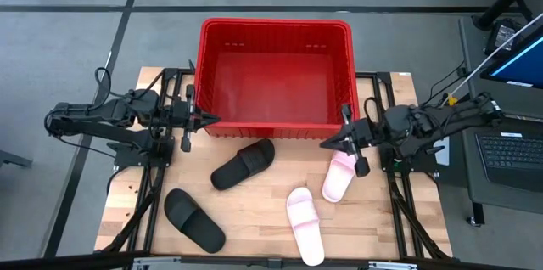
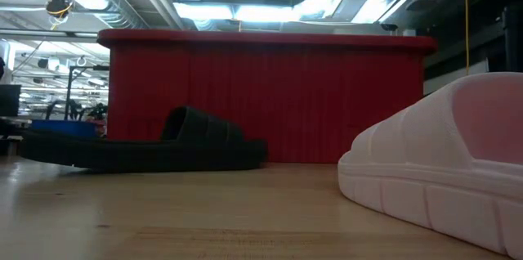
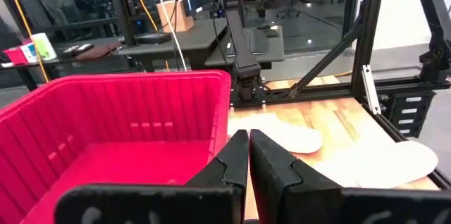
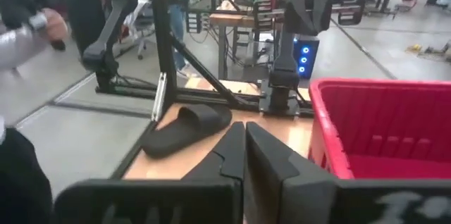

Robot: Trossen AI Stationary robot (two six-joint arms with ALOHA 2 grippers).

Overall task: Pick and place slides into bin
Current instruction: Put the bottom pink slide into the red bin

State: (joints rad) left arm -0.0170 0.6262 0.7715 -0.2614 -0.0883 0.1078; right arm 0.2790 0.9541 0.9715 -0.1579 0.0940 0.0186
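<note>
The red bin (image 1: pixel 276 75) stands at the table's far middle, and nothing shows inside it. Two black slides (image 1: pixel 243 164) (image 1: pixel 194 220) and two pale pink slides (image 1: pixel 339 177) (image 1: pixel 305 225) lie soles down on the wood in front of it. My left gripper (image 1: pixel 208 120) is shut and raised beside the bin's near left corner, pointing level toward the right. My right gripper (image 1: pixel 327 143) is also shut and hovers by the near right corner above a pink slide, pointing left. In the low view a black slide (image 2: pixel 163 150) and a pink slide (image 2: pixel 441 178) lie before the bin (image 2: pixel 270 96).
Black frame rails (image 1: pixel 153 194) (image 1: pixel 405 202) run along the table's left and right sides. A laptop (image 1: pixel 513 151) sits beyond the right edge. A person (image 4: pixel 28 27) shows past the table in the right wrist view. Bare wood (image 1: pixel 263 210) lies between the slides.
</note>
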